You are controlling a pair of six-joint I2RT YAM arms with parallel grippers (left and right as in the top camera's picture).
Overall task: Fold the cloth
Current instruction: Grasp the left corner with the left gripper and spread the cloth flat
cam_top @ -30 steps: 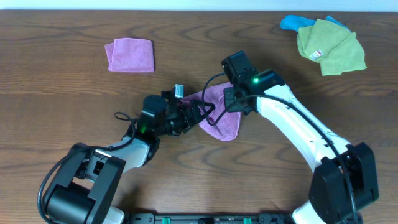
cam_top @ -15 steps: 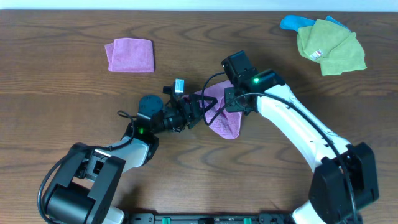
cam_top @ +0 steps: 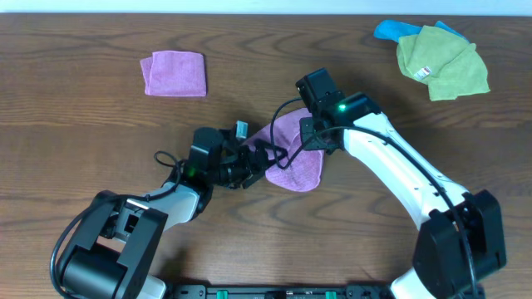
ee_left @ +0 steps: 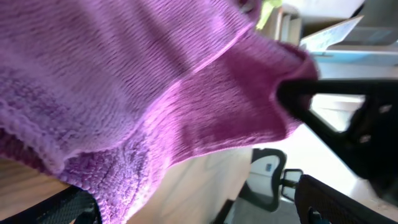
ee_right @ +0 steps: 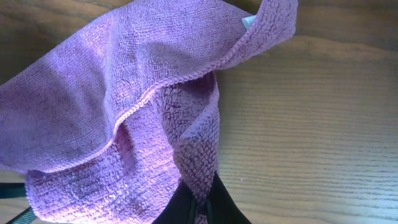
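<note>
Two grippers meet at the violet-purple cloth (cam_top: 299, 164), which sits crumpled near the middle of the table (cam_top: 75, 141), between the two arms. The right gripper (ee_right: 201, 208) is clamped on it. In the right wrist view its dark fingers are pressed together at the bottom edge with a thick fold of the pile pinched between them. The rest of the cloth fans out up and to the left in loose folds, a hemmed edge curling across the middle. A small white tag (ee_right: 248, 21) peeks out at the far upper corner (only a sliver of it shows). Bare wood grain is visible to the right of the fold.

The left gripper (cam_top: 258, 158) lies low at the cloth's left side, pointing towards the right arm. Its wrist view shows its own fingers (ee_left: 348, 199) set wide apart at the lower corners, closed on nothing, with the cloth hanging across the space ahead of them. Further on in that view, the right gripper's dark tip holds a bunched corner of the cloth.

Well apart from all this, a pinker purple folded square (cam_top: 174, 74) lies at the far left of the table. A lime-green cloth (cam_top: 442, 60) lies at the far right, overlapping a blue cloth (cam_top: 387, 31).
</note>
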